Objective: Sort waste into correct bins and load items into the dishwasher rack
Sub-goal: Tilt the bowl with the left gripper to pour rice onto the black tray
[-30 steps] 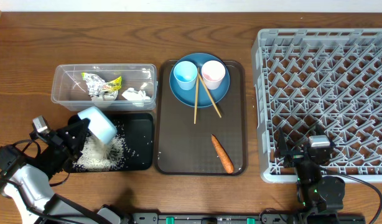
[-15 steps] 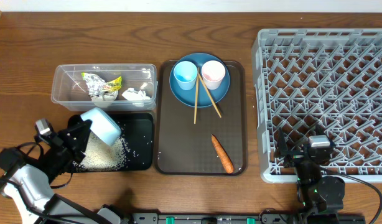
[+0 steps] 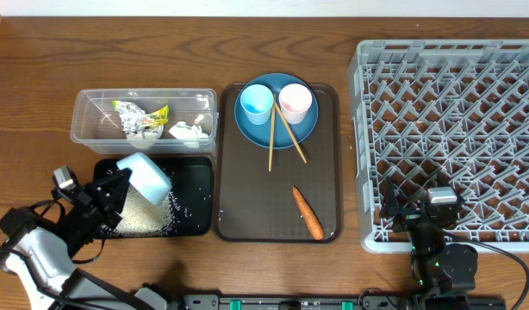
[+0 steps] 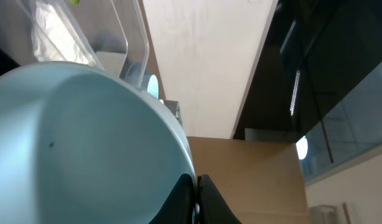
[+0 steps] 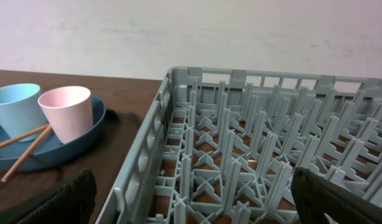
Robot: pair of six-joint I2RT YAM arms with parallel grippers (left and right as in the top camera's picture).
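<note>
My left gripper (image 3: 122, 181) is shut on the rim of the light-blue bowl (image 3: 146, 176), holding it tilted above the black tray (image 3: 196, 172). White rice (image 3: 148, 215) lies heaped in that tray. In the left wrist view the bowl (image 4: 79, 143) fills the left side, with my fingertips (image 4: 206, 196) pinched on its edge. The clear tub (image 3: 84, 129) holds a yellow-green wrapper (image 3: 140, 116) and tissue (image 3: 187, 131). The blue plate (image 3: 299, 131) carries a light-blue cup (image 3: 256, 101), a pink cup (image 3: 295, 101) and chopsticks (image 3: 270, 138). A carrot (image 3: 308, 213) lies nearby. My right gripper (image 3: 417, 208) stands open at the rack (image 3: 454, 129).
A dark-brown serving tray (image 3: 256, 207) holds the plate and the carrot between the bins and the rack. In the right wrist view the rack's pegs (image 5: 241, 143) stand just ahead, with the pink cup (image 5: 66, 106) and plate (image 5: 85, 127) at the left.
The left arm has shifted slightly right with the bowl, which has tipped a little more upright over the black tray. The right arm has not moved.
</note>
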